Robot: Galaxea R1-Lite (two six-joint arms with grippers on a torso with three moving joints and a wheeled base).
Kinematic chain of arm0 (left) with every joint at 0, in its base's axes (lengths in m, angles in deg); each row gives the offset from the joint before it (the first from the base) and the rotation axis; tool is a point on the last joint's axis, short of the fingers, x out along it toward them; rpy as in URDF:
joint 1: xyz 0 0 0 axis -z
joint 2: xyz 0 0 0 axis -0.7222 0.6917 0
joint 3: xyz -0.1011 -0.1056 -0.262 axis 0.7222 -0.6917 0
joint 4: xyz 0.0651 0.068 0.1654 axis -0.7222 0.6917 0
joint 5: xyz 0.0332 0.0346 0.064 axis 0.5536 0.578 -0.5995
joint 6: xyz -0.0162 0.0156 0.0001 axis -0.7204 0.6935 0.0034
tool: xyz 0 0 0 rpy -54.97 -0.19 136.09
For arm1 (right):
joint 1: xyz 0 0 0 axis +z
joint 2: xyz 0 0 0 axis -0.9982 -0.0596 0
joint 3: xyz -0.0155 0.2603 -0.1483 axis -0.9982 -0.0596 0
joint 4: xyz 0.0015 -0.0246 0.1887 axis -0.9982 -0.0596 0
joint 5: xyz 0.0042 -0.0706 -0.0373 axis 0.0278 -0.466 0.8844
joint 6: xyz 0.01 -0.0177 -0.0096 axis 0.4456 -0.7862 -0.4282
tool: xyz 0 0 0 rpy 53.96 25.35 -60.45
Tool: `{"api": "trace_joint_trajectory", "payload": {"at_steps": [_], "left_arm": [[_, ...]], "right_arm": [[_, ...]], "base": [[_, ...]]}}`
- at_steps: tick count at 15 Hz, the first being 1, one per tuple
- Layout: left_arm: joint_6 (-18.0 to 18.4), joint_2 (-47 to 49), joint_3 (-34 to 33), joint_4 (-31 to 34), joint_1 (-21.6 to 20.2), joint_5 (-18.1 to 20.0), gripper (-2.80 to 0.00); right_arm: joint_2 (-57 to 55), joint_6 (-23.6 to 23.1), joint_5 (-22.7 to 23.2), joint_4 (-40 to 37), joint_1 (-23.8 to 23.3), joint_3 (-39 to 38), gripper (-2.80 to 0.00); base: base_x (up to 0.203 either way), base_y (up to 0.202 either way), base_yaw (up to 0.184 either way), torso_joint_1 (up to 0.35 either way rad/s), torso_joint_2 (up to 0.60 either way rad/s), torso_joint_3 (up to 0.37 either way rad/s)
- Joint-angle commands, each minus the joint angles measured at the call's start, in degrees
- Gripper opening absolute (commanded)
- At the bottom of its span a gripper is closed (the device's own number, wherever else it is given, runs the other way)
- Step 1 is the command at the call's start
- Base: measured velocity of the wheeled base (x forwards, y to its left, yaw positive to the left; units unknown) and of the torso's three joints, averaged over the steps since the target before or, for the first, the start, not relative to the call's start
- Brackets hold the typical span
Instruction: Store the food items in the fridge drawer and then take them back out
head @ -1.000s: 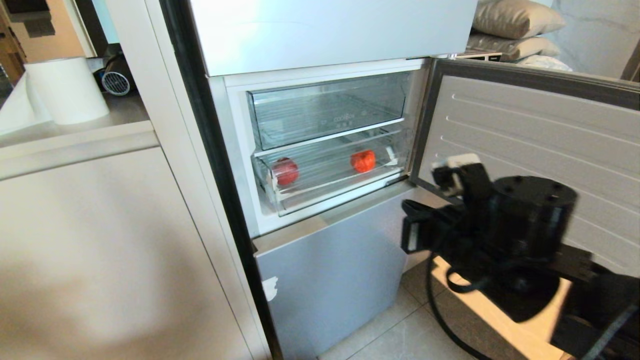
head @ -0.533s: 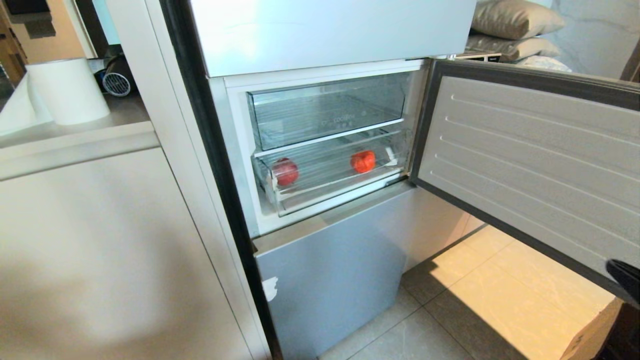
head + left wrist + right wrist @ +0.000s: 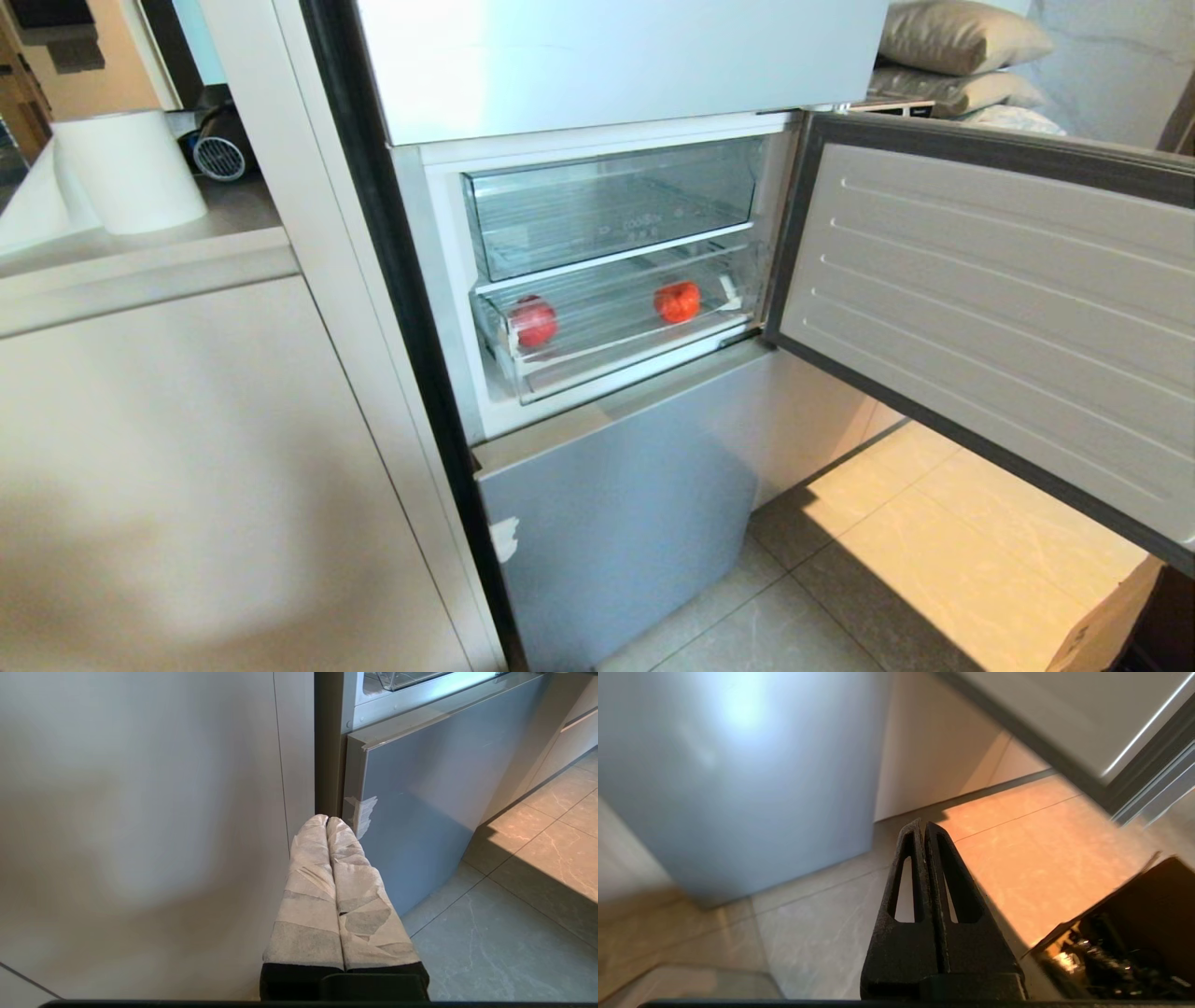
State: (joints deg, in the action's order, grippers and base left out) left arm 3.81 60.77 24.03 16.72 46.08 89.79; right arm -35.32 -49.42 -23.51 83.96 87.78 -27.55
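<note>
Two round red food items in ribbed, seemingly clear-plastic fridge drawer.

Two small round red-orange food items lie well apart inside the wide, shallow, transparent plastic fridge drawer, one at its left end, the other right of centre on its ribbed bottom.

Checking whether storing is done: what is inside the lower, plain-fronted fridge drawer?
Inside the fridge drawer lie two food items: one near its left end, the other right of the middle, apart. The rest of its ribbed bottom shows bare through the clear plastic.
</note>
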Motion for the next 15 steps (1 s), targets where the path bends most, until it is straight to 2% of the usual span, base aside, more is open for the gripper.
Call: {"api": "trace_joint_trajectory", "payload": {"at_steps": [1, 3, 8, 11, 13, 15], "left_arm": [[-0.1, 0.0, 0.0, 0.0, 0.0, 0.0, -2.8], [-0.1, 0.0, 0.0, 0.0, 0.0, 0.0, -2.8], [-0.1, 0.0, 0.0, 0.1, 0.0, 0.1, -2.8], [5.7, 0.0, 0.3, 0.0, 0.0, 1.0, -2.8], [6.0, 1.3, 5.8, 0.2, 0.0, 6.4, -2.8], [4.3, 8.9, 10.1, 0.1, 0.0, 10.9, -2.8]], "right_arm": [[5.6, 0.0, 0.9, -2.7, -0.9, 0.1, -2.8], [5.6, 2.1, 0.9, -3.0, -0.9, 0.3, -2.8], [5.6, 2.8, 1.2, -3.1, -0.9, 0.3, -2.8], [5.6, 3.3, 1.0, -3.1, -0.9, 0.4, -2.8], [5.6, 3.0, 1.3, -3.1, -0.9, 0.4, -2.8], [5.6, 2.9, 1.3, -3.1, -0.9, 0.3, -2.8]], "base": [[0.0, 0.0, 0.0, 0.0, 0.0, 0.0], [0.0, 0.0, 0.0, 0.0, 0.0, 0.0], [0.0, 0.0, 0.0, 0.0, 0.0, 0.0], [0.0, 0.0, 0.0, 0.0, 0.0, 0.0], [0.0, 0.0, 0.0, 0.0, 0.0, 0.0], [0.0, 0.0, 0.0, 0.0, 0.0, 0.0]]}}
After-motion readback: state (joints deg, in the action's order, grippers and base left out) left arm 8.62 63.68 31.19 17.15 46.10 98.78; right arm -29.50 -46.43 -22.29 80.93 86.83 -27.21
